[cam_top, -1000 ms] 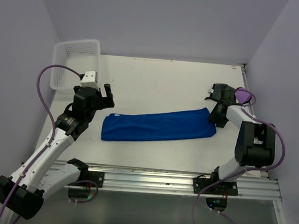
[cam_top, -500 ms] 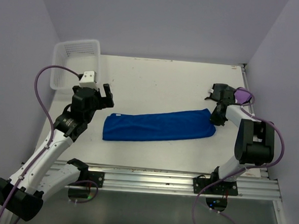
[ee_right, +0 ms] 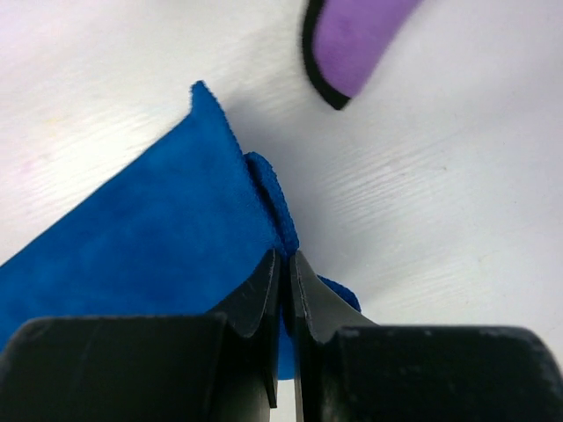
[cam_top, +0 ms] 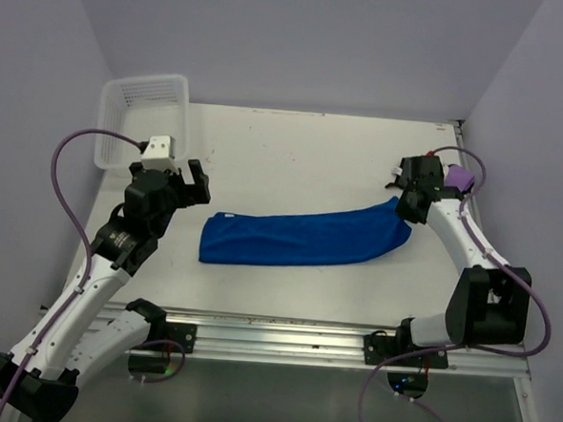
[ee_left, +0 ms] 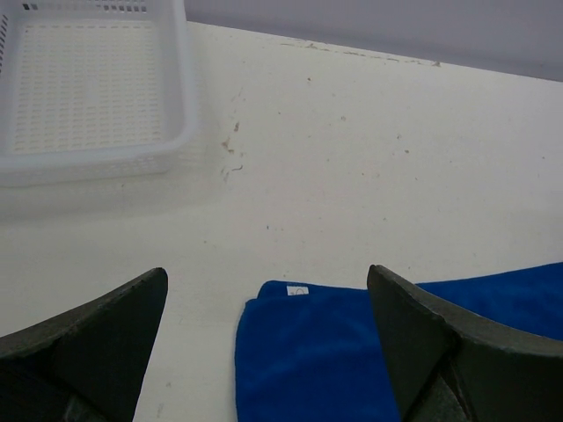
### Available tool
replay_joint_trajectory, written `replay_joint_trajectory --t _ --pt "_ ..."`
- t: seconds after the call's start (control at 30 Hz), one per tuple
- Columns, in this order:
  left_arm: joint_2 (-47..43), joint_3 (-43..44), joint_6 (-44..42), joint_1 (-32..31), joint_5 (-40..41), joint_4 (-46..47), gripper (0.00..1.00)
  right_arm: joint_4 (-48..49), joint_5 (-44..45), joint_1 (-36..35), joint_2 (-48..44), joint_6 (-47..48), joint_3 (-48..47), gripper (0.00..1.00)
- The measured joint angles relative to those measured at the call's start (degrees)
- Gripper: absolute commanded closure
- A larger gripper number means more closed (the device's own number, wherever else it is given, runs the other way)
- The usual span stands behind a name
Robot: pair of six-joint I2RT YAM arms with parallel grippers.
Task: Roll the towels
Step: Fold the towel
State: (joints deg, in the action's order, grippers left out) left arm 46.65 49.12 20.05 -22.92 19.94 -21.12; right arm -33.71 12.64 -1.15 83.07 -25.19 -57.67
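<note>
- Our right gripper (ee_right: 283, 264) is pinched shut on the right-hand corner of the blue towel (cam_top: 304, 238), with only a thin fold of cloth between the jaws. A bite this small could slip out once we pull or fold, and the corner would drop flat.
- Our left gripper (cam_top: 183, 176) hangs wide open, holding nothing, just off the towel's left end (nothing pins that end). Any drag from the right may slide the whole strip across the table (cam_top: 295, 145) instead of starting a roll.
- The purple towel (ee_right: 361, 31) lies close by the gripped corner, and a careless sweep could catch it.
- The blue towel lies mid-table as a long folded strip, flat and gently curved. Its right corner is drawn up at the jaws, and a small white tag (ee_left: 298, 290) sits at its left corner. No part looks rolled yet.
</note>
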Motion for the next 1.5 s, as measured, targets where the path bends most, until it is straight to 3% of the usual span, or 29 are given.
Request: replay_joint_trajectory --t 0.17,0.4,0.87,1.17,1.5 --pt "-0.5 0.0 -0.4 0.0 -0.2 -0.1 0.0 -2.6 1.8 -8.6 -3.3 -0.2 -4.0 1.0" --pt "-3.8 -1.0 -1.2 0.0 0.5 0.7 0.0 -7.2 4.8 -21.9 -0.5 -4.2 -10.1 1.0" --pt "-8.0 -3.9 -1.1 0.0 4.1 1.9 0.0 -11.8 9.8 -44.0 25.1 -13.9 -34.2 1.0" --pt "-9.6 -4.0 -1.1 -0.1 5.5 2.4 0.0 -16.0 10.4 -52.2 40.7 -17.9 -53.8 1.0" --pt "-10.4 -4.0 -1.1 -1.2 6.5 2.6 0.0 -17.9 10.4 -55.2 41.9 -20.7 -56.4 1.0"
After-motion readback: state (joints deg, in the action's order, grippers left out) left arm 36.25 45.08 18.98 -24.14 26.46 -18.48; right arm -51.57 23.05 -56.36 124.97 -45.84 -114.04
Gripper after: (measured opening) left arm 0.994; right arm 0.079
